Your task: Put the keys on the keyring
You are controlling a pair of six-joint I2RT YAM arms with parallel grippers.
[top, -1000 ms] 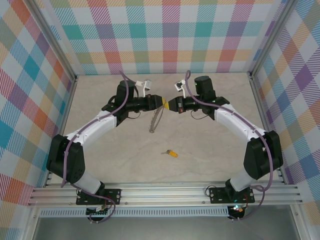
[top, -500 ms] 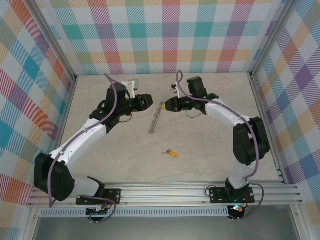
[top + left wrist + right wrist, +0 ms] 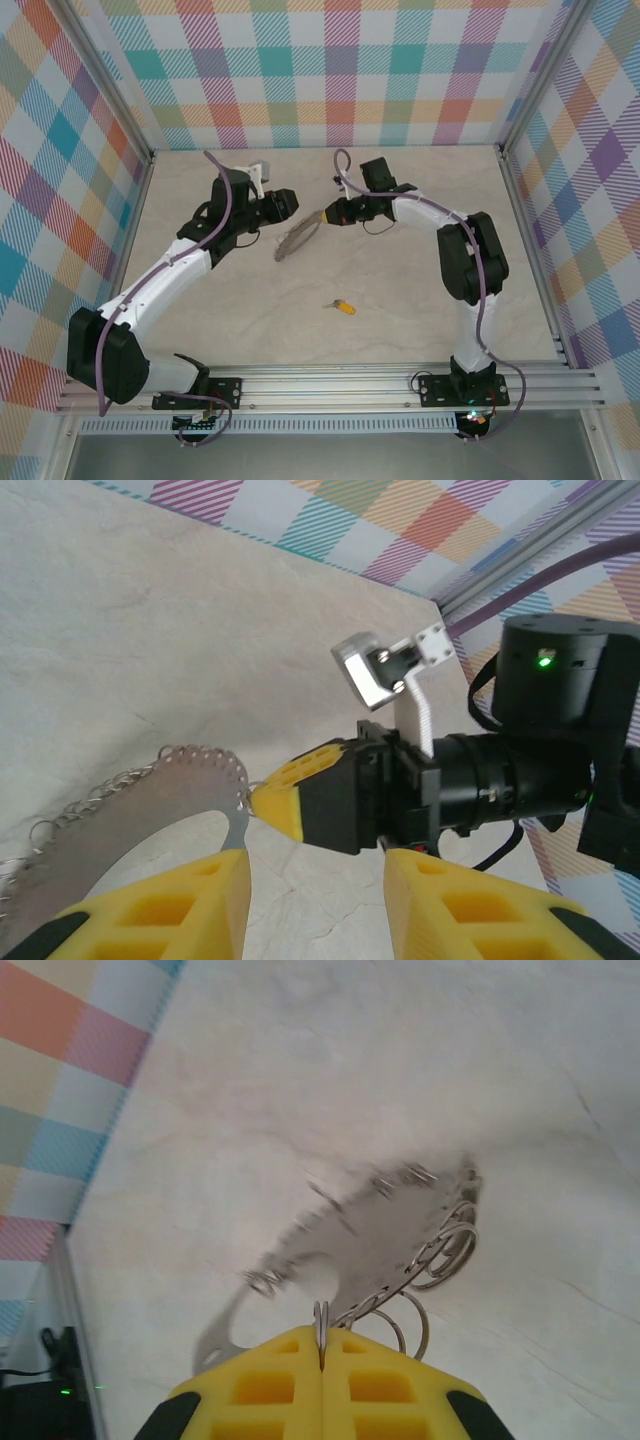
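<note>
Right gripper (image 3: 322, 1345) shifted toward 9 o'clock, pinching keyring (image 3: 296, 238); left gripper (image 3: 315, 875) spread; top view adds key (image 3: 343, 306) at 6 o'clock.

A: The keyring (image 3: 380, 1230) reads as bare metal: silver-grey, a flat plate with a dull sheen and thin wire loops along its edge.

B: Yes. The right gripper (image 3: 322, 1360) has fingers (image 3: 270, 1380) of matt yellow plastic, moulded with square pockets. The left gripper (image 3: 315, 900) looks the same.

A: The table (image 3: 420, 290) is smooth and matt, a veined, marble-like beige.

B: The rail (image 3: 330, 385) is ribbed aluminium. The left arm (image 3: 170, 265) wears a smooth white plastic shell with black joints.
</note>
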